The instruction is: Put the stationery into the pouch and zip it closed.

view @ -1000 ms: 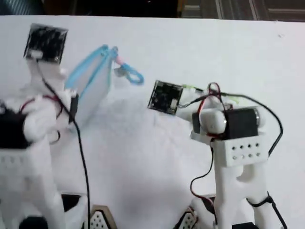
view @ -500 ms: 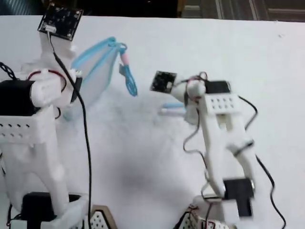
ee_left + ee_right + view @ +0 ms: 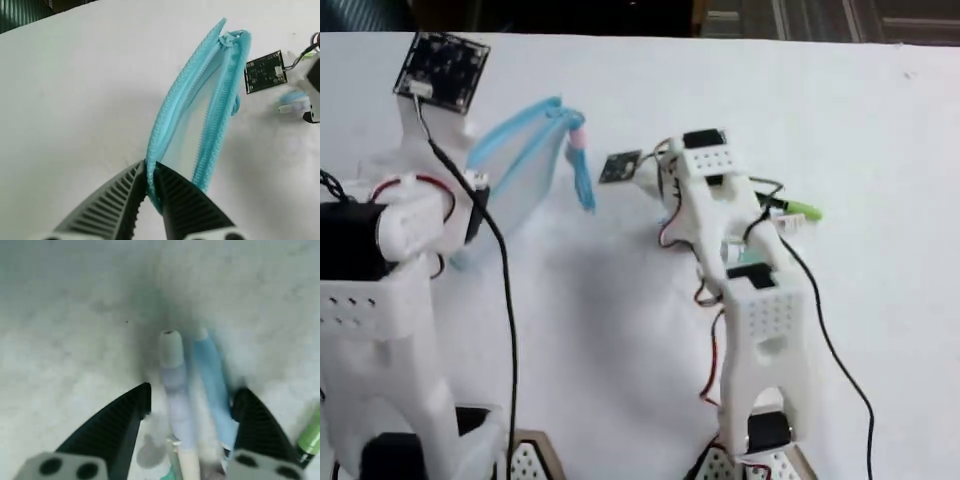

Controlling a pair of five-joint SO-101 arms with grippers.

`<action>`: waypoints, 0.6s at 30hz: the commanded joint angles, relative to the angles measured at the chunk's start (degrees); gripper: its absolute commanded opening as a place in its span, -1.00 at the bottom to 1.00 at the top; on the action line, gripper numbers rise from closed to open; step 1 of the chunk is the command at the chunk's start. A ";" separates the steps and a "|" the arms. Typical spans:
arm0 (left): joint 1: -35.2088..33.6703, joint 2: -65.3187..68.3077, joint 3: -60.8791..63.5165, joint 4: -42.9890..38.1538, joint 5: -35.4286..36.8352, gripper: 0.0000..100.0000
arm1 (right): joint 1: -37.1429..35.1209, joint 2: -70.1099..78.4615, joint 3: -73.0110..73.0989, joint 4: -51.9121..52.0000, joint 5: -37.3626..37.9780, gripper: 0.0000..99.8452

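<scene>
The pouch [image 3: 172, 112], its zip open, is pinched tight at one end by the left gripper [image 3: 151, 169], and two pens [image 3: 172, 375] are seen lying on the table [image 3: 880, 120] between the wide-open right gripper's [image 3: 192, 392] jaws, so they likely need to be squeezed and lifted next.

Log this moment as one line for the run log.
left gripper: shut on pouch edge, zip open | right gripper: open around pale pen and blue pen on table | green marker: beside them

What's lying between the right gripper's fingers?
A pale lilac pen and a light blue pen, side by side on the table, shown in the right wrist view.
</scene>
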 commanded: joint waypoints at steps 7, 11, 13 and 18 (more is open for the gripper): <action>0.13 -4.62 1.32 0.00 2.11 -0.96 | -0.04 16.84 -29.71 12.79 0.09 -0.95; 0.04 -4.62 1.41 0.00 2.11 -0.96 | 0.48 16.92 -34.64 12.97 -6.33 -0.97; 0.04 -4.62 1.41 0.00 2.11 -0.96 | 0.48 15.43 -35.25 12.97 -6.59 -0.97; 0.04 -4.62 1.41 0.00 2.11 -0.96 | 0.40 7.96 -35.25 13.05 -10.55 -0.97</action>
